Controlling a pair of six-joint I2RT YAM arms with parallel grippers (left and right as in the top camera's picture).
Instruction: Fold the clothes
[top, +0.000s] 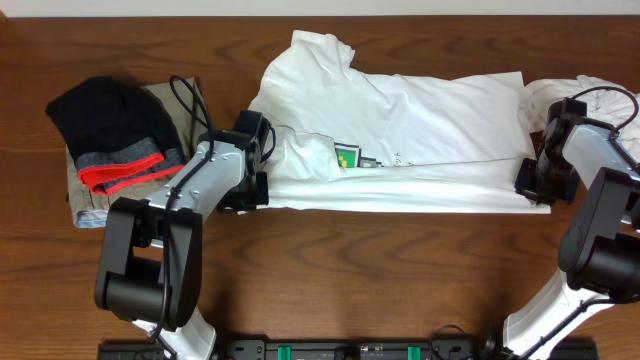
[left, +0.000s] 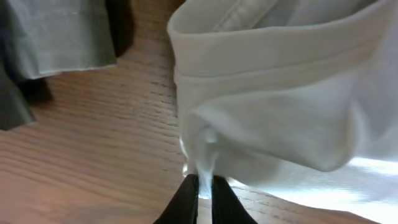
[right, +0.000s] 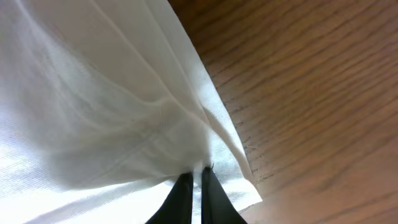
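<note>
Pinching both ends of the white T-shirt (top: 420, 110): it lies sideways across the middle of the tabletop (top: 400, 280), flattened into a long band, with one sleeve (top: 322, 48) sticking out toward the far edge. The small green print (top: 347, 156) peeks out at a fold line near the left end. The left gripper (top: 258, 188) sits at the shirt's left end on the near edge. In the left wrist view its fingers are drawn together on a thin bunch of white cloth, and the fabric above rolls up into a soft fold. The right gripper (top: 530, 186) is at the near right corner. In the right wrist view its fingers are likewise closed on the hem, the cloth fans out from the pinch, and bare wood shows to the right. Both pinch points are low, at or just above the wood. A pile of other clothes sits at the far left, apart from the shirt: a black piece (top: 100, 112) on top, a grey one with red trim (top: 125, 172) under it, and a khaki one (top: 88, 208) at the bottom. More white fabric (top: 600, 92) lies behind the right arm.
</note>
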